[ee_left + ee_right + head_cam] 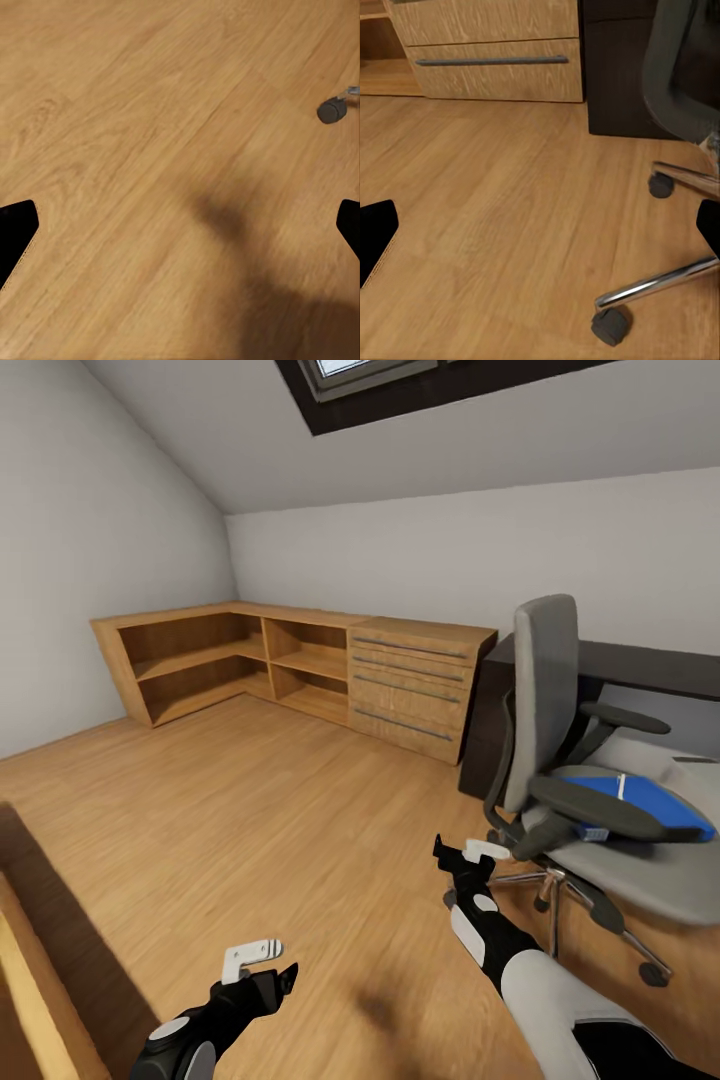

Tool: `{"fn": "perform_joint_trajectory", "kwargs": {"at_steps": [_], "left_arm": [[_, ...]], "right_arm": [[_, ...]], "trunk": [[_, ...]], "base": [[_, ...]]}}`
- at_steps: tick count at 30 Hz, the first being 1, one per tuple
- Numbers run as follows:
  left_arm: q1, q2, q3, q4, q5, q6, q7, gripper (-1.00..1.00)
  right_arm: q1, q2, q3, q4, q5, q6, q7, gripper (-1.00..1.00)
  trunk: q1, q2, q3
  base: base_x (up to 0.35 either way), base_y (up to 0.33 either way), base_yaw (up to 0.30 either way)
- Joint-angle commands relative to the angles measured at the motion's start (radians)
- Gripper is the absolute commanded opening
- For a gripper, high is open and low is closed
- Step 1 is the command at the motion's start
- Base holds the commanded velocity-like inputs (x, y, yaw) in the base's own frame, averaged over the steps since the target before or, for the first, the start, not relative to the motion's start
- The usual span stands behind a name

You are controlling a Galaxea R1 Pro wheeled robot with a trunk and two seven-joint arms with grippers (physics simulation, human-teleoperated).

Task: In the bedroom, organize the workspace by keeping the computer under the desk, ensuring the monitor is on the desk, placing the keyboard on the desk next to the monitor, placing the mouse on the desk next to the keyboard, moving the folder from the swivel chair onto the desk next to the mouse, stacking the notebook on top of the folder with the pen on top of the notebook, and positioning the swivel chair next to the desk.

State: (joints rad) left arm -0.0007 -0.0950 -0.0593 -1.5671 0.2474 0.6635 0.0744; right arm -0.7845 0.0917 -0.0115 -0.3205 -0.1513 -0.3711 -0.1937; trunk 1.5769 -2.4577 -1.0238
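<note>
One swivel chair, one folder (blue)

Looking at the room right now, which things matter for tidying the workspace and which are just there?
Part of the job:
swivel chair
blue folder on its seat
dark desk behind it

Just there:
wooden shelf unit
drawer chest
skylight
</note>
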Motion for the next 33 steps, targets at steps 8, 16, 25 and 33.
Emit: {"fn": "perform_joint_trajectory", "kwargs": {"at_steps": [8,16,25,33], "left_arm": [[0.0,0.0,-0.002,-0.002,0.01,0.004,0.008,1.0],[0.0,0.0,-0.003,0.002,0.009,0.004,0.008,1.0],[0.001,-0.001,-0.004,0.002,0.009,0.004,0.008,1.0],[0.0,0.0,-0.002,0.002,0.01,0.004,0.008,1.0]], "right_arm": [[0.0,0.0,-0.001,0.0,-0.007,-0.005,0.002,1.0],[0.0,0.0,-0.002,0.001,-0.007,-0.005,0.002,1.0],[-0.001,0.0,-0.001,0.001,-0.007,-0.005,0.002,1.0],[-0.001,0.014,0.001,0.0,-0.01,-0.004,0.003,1.0]], "trunk": [[0.0,0.0,-0.001],[0.0,0.0,-0.001],[0.0,0.0,-0.001],[0.0,0.0,-0.001]], "base": [[0.102,0.0,0.022],[-0.146,0.0,0.001],[-0.274,0.0,0.0],[-0.035,0.0,0.0]]}}
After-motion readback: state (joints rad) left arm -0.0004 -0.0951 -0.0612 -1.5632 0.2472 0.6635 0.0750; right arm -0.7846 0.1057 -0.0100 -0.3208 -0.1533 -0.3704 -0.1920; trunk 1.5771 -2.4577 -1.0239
